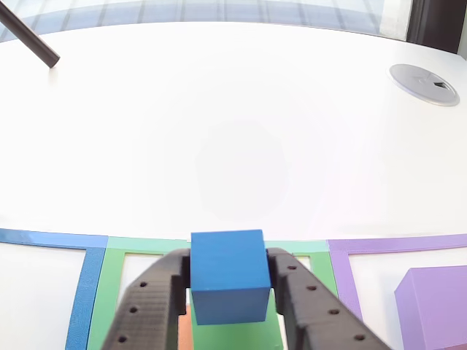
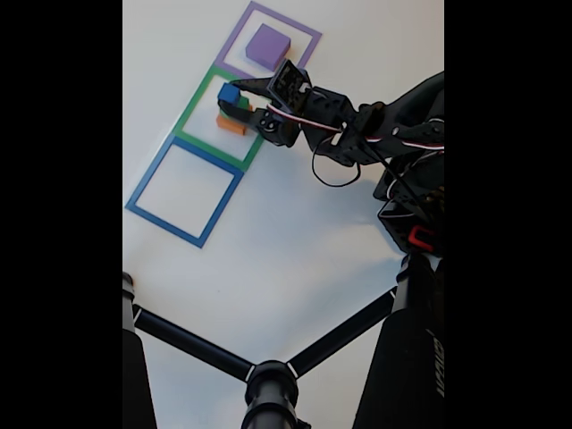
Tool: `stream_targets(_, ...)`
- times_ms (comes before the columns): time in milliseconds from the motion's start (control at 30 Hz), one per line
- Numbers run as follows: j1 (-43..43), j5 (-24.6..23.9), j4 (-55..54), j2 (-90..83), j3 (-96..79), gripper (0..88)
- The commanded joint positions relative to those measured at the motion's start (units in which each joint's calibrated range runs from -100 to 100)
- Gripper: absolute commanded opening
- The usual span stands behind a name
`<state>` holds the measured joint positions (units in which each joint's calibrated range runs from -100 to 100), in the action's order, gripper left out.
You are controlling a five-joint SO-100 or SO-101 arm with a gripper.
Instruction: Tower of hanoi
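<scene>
Two dark fingers of the gripper [image 1: 230,288] press against the left and right faces of the blue cube [image 1: 228,273] in the other view, which looks forward from just behind them; the jaws are closed on the cube, which sits squarely between them with its front and top faces showing. Below the cube a strip of the green block [image 1: 244,334] and a sliver of the orange block [image 1: 185,334] are visible, and all of this lies inside the flat green square outline [image 1: 109,292], with the blue outline [image 1: 86,281] to the left and the purple outline [image 1: 343,281] to the right. The purple block [image 1: 436,306] stands in the purple outline at lower right, well apart from the gripper. One likely risk, as a judgement, is that the cube slips or twists, since only its side faces are pinched; another is that a low fingertip catches the green block and shifts the stack beneath. In the fixed view, looking down on the white table [image 2: 295,232], the arm [image 2: 357,125] reaches from the right, and its gripper [image 2: 234,98] holds the blue cube [image 2: 229,92] over the green block [image 2: 242,104] and orange block [image 2: 231,124] within the green outline [image 2: 192,103]. The purple block [image 2: 268,46] sits alone in the purple outline [image 2: 234,40] beyond, and the blue outline [image 2: 143,192] lies nearer the camera. Whether the cube rests on the green block or hangs just above it cannot be told.
</scene>
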<state>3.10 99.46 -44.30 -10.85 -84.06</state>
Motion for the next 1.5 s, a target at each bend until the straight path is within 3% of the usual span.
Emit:
stream_targets(0,-0.22,0.54,-2.91,0.47,0.34,1.6)
stream_targets(467,1.02,0.54,-2.99,2.33,0.15,2.4)
stream_targets(900,2.36,0.54,-3.72,3.78,0.34,22.4)
stream_targets(1133,2.08,0.54,-2.83,-0.42,-0.48,23.6)
stream_targets(1233,1.6,0.54,1.95,-6.55,-1.03,23.6)
stream_targets(1367,1.79,0.54,17.17,-20.76,-0.66,23.1)
stream_targets(1467,2.27,0.54,31.18,-31.74,1.61,13.1)
